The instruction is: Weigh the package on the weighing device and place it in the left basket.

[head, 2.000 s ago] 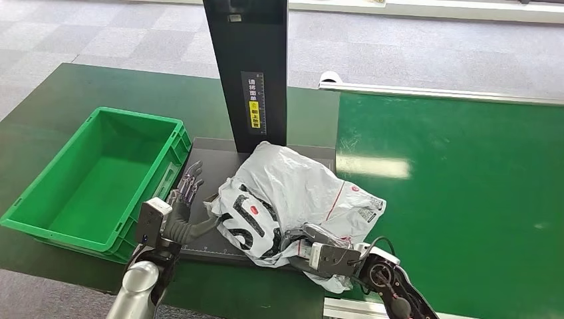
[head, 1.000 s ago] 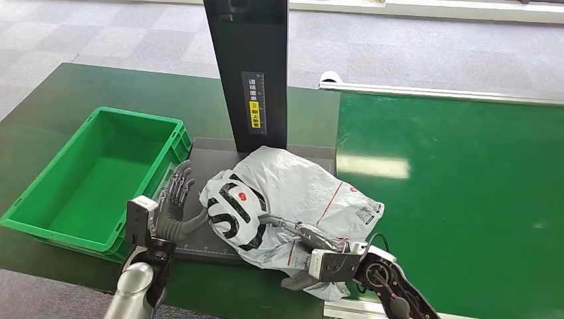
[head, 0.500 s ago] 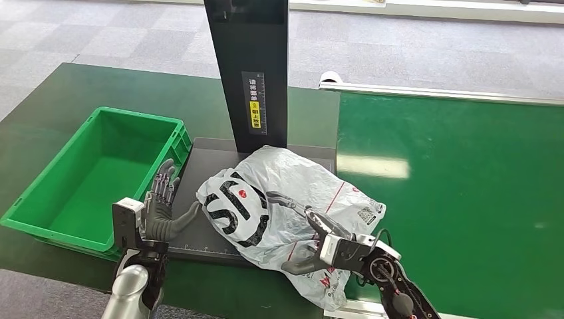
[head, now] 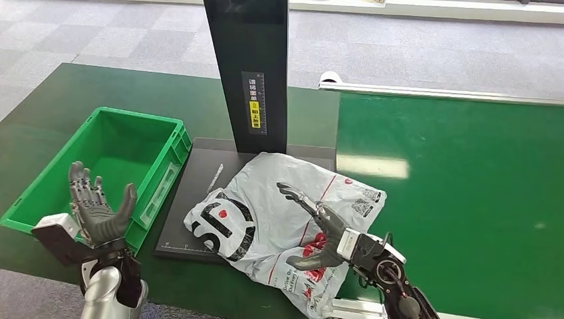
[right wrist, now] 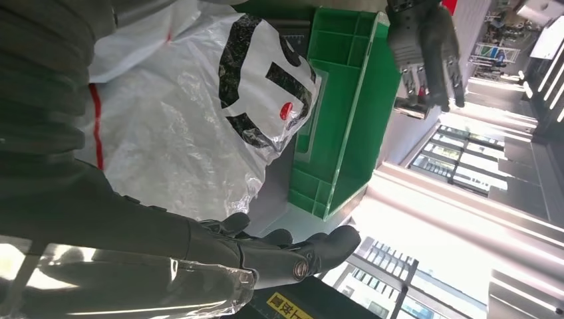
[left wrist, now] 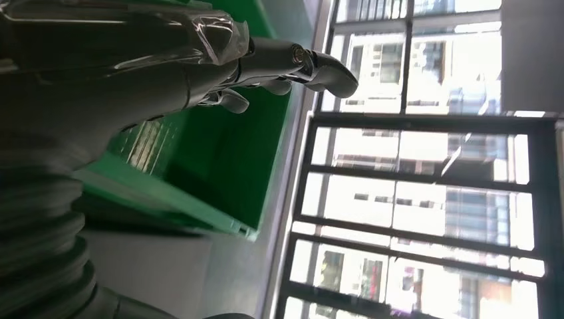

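The package (head: 266, 216), a white plastic bag with black print and red marks, lies flat on the black platform (head: 189, 199) of the weighing device, its near end hanging over the platform's front edge. My right hand (head: 318, 229) is open above the bag's near part, fingers spread, holding nothing. My left hand (head: 95, 210) is raised and open in front of the green basket (head: 133, 114), well apart from the bag. The right wrist view shows the package (right wrist: 179, 119), the basket (right wrist: 346, 100) and my left hand (right wrist: 425, 53) beyond it.
The device's black column (head: 249, 66) rises behind the platform. A small white strip (head: 215, 178) lies on the platform beside the bag. A green conveyor belt (head: 452, 199) runs along the right. The basket holds nothing and stands on the dark green table (head: 40, 113).
The bag has gone from propped up between both hands to lying flat. My right hand let go and rose open. My left hand drew back left and up, away from the bag.
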Available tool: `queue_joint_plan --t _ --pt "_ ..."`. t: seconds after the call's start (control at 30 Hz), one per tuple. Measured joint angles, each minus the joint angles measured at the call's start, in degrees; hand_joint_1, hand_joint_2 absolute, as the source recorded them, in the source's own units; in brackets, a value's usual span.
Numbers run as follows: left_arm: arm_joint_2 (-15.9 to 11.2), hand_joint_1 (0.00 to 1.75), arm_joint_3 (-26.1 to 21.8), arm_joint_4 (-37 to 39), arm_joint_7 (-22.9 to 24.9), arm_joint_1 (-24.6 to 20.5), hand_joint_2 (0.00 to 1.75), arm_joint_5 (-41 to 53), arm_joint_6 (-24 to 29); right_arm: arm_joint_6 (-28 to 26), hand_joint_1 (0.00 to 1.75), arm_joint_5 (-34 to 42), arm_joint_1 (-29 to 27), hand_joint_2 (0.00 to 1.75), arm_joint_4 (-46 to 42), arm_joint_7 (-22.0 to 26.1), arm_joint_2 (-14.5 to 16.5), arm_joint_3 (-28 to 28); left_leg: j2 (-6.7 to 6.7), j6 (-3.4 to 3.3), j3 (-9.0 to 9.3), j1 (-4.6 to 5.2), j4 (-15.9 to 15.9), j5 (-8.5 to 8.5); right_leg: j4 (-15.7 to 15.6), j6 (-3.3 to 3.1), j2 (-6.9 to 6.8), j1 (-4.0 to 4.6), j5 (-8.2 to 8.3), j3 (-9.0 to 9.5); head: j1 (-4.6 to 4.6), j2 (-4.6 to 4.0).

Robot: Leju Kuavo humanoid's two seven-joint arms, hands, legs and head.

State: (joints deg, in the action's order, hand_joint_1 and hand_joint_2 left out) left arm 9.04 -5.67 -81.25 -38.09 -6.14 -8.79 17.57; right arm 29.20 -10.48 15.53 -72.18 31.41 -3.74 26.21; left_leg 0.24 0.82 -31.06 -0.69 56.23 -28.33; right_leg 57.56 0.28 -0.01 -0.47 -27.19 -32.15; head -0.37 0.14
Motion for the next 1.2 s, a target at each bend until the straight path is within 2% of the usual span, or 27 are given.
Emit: queue_joint_plan --t 0.13,0.3,0.6,0.73,0.93,1.2 --pt "1.28 0.0 -2.96 -5.03 -1.77 1.26 1.75 -2.07 2.74 -0.76 0.0 0.61 -0.14 1.75 -0.21 -0.21 0.51 -0.29 -0.01 0.0 0.0 0.0 0.0 0.0 0.0 0.0 0.0 0.0 0.0 0.0 0.01 0.0" --pt "2.74 0.0 -5.51 -9.57 -2.03 2.16 1.75 -2.55 2.91 -1.03 0.0 0.88 -0.19 1.75 -0.24 -0.22 0.95 -0.45 -0.02 0.0 0.0 0.0 0.0 0.0 0.0 0.0 -0.01 0.0 0.0 0.0 0.0 0.01" --pt "5.2 0.0 -7.68 -14.52 -2.02 2.96 1.75 0.06 -2.3 -4.26 0.0 2.61 -1.3 1.75 -0.49 -2.53 1.56 -2.56 -0.03 0.0 0.02 0.0 0.01 0.0 -0.01 0.0 -0.02 -0.01 0.0 -0.02 0.0 0.01" --pt "3.32 0.0 -2.83 -12.0 0.16 2.75 1.75 6.95 -8.18 -6.78 0.0 3.0 -2.16 1.75 -1.17 -3.93 1.89 -4.4 -0.01 0.0 0.02 0.01 0.01 0.0 -0.01 0.0 -0.01 -0.02 0.0 -0.02 -0.01 0.0" --pt "1.15 0.0 6.3 -6.03 7.05 1.03 1.75 15.94 -12.84 -17.15 0.0 -1.35 -1.04 1.75 0.02 -9.11 3.53 -7.45 0.01 0.0 0.03 0.01 0.01 0.01 -0.01 0.0 0.0 -0.02 0.01 -0.01 -0.01 0.0" --pt "0.66 0.0 14.4 0.26 11.6 -2.57 1.75 18.46 -17.98 -17.58 0.0 2.96 1.9 1.75 2.98 -9.62 5.64 -9.87 -0.01 0.0 0.01 0.01 0.02 0.01 0.0 0.0 0.0 -0.01 0.01 -0.02 0.01 0.01"
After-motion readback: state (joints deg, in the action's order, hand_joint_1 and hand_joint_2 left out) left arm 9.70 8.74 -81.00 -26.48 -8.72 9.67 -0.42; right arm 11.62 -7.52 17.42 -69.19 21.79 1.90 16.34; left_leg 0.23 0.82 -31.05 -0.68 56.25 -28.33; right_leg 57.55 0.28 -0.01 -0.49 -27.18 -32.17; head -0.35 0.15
